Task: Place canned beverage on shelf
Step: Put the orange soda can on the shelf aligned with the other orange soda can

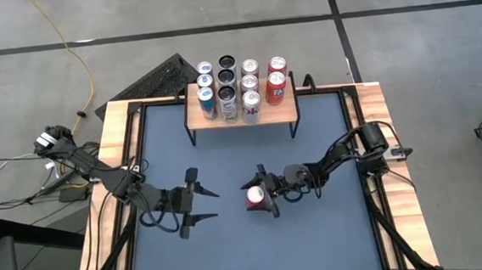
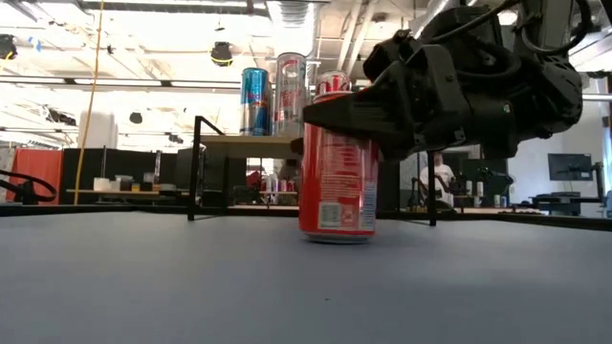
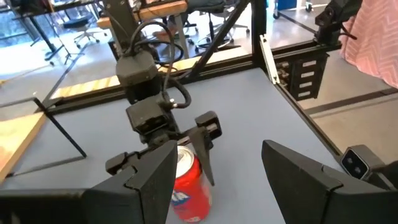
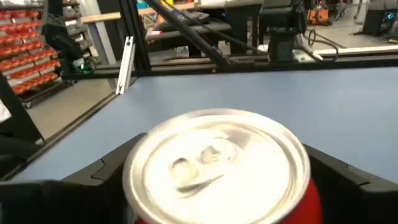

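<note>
A red can [image 1: 255,197] stands upright on the blue table top, seen too in the low view [image 2: 337,182] and the right wrist view [image 4: 217,168]. My right gripper [image 1: 266,191] is open and reaches in level from the table's right. Its fingers stand on either side of the can's upper part, and I see no touch. My left gripper [image 1: 216,203] hangs open a little to the can's left, pointing at it with nothing between its fingers [image 3: 217,180]. The shelf [image 1: 286,113], a wooden top on black legs, stands at the far edge.
Several cans [image 1: 239,88] stand in rows on the shelf top, with red ones at its right end. Bare blue table lies between the shelf and the grippers and toward the near edge. A black frame and wooden strips [image 1: 115,161] border the table.
</note>
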You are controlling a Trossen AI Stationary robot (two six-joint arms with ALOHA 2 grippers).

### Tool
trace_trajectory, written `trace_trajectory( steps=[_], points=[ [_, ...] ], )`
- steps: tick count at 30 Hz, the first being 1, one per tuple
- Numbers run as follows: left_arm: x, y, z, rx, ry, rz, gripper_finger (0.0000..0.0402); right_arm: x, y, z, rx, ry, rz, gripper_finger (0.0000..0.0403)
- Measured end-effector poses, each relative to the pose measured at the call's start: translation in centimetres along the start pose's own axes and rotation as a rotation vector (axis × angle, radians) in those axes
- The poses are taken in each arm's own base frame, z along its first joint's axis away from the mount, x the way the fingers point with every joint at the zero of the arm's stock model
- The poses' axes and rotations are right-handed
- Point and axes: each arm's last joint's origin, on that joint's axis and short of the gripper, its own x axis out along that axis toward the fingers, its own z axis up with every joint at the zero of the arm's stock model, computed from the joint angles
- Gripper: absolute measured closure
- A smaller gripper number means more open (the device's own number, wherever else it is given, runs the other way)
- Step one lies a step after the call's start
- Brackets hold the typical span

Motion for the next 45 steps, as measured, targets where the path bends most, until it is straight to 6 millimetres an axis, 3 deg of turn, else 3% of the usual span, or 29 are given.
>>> trace_trajectory(
  steps=[13,22,28,35,40,45],
  points=[
    [0.1,0.2,-0.2,-0.015,0.024,0.006,0.0177,1.9,0.6,2.6,0.019,-0.069,0.043,0.0057],
    [1.1,0.0,-1.9,-0.037,0.147,0.034,0.0177,0.6,1.6,5.6,0.008,0.016,0.048,0.0059],
    [4.0,-0.6,-4.4,0.004,0.239,0.154,0.0177,-2.0,4.1,9.6,-0.037,0.033,0.033,0.0069],
    [7.9,-1.3,-7.1,0.052,0.245,0.136,0.0177,-8.0,7.6,14.8,-0.012,0.038,-0.007,0.0074],
    [8.9,-0.4,-7.8,0.052,0.265,0.182,0.0177,-11.3,9.9,16.0,0.079,0.066,0.040,0.0074],
    [9.2,1.0,-7.2,0.034,0.221,0.243,0.0177,-12.8,11.7,15.1,0.100,0.146,-0.018,0.0074]
  ],
)
